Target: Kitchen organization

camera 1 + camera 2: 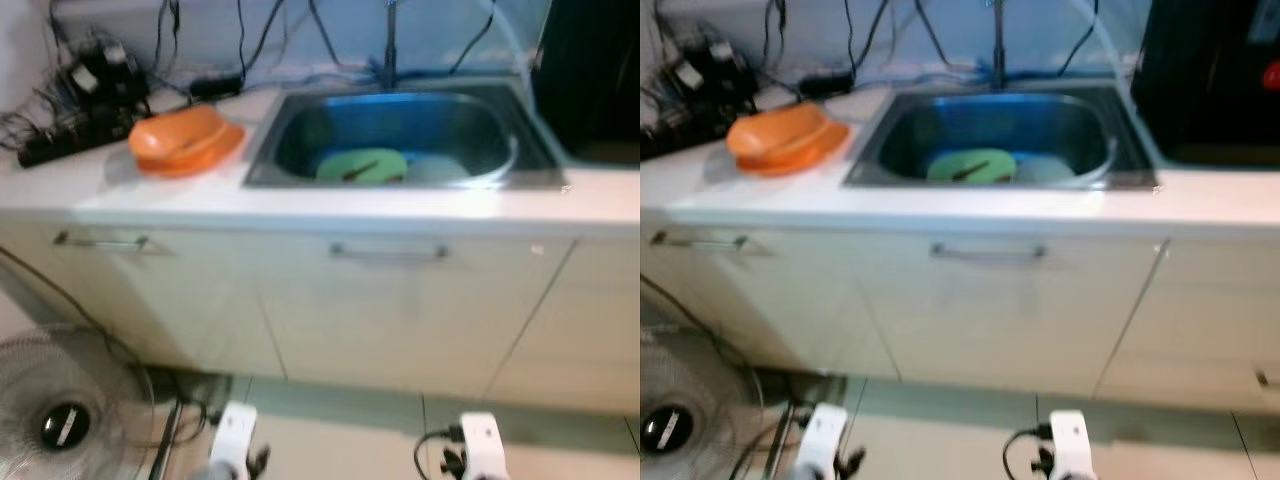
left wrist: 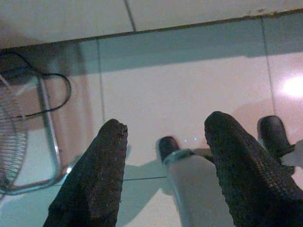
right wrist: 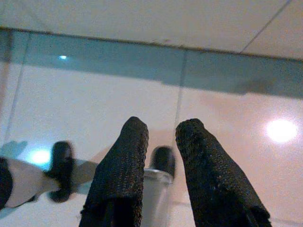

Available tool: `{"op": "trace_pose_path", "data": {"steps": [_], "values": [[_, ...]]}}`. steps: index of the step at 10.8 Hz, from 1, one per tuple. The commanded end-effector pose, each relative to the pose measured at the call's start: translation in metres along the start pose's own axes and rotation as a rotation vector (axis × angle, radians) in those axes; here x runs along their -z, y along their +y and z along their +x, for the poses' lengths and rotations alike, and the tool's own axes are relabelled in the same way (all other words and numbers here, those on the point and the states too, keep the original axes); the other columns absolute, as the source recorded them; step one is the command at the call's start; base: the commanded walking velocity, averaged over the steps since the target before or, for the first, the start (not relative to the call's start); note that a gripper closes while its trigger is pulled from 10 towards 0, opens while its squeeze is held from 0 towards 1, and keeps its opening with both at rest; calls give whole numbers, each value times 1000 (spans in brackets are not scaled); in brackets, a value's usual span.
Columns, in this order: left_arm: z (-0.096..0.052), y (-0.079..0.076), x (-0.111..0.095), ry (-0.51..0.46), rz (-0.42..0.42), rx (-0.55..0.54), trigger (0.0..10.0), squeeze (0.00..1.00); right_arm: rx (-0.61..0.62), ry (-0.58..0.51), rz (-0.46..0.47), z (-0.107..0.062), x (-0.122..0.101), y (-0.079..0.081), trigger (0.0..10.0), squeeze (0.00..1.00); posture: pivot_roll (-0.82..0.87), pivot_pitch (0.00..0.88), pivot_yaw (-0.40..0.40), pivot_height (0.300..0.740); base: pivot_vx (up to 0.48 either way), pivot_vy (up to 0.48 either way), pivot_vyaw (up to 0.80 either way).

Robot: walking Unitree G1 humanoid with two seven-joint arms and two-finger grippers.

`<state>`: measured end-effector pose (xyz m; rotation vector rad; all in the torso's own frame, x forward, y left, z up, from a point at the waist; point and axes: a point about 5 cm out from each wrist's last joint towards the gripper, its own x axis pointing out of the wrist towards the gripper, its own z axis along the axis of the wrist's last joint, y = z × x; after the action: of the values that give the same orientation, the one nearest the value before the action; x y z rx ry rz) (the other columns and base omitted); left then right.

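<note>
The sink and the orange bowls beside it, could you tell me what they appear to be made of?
The sink looks like stainless steel with a brushed, slightly glossy finish: grey metal walls that catch bluish reflections. The orange bowls are probably plastic: uniform bright colour, smooth, soft sheen, though the blur leaves glazed ceramic possible.

You will find no legible text, label, brand, number or sign here. The fan's hub (image 1: 64,425) carries a small pale sticker, but its print is too blurred for you to read.
</note>
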<state>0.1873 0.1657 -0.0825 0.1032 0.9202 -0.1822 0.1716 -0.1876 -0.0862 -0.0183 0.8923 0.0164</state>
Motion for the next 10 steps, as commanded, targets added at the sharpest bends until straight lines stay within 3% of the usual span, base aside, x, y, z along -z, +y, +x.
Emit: {"op": "trace_pose_path", "data": {"steps": [1, 5, 10], "values": [[-1, 7, 2, 9, 4, -20, 10000, 0, -16, 3, 2, 0, 1, 6, 10000, 0, 29, 32, 114, 740, 0, 337, 0], [-2, 8, 2, 9, 0, -27, 10000, 0, -18, -1, 6, 0, 1, 7, 10000, 0, 34, 46, 117, 740, 0, 326, 0], [-2, 12, 1, -12, -14, -42, 10000, 0, -26, -10, 20, 1, 0, 11, 10000, 0, 42, 56, 124, 740, 0, 0, 0]]}}
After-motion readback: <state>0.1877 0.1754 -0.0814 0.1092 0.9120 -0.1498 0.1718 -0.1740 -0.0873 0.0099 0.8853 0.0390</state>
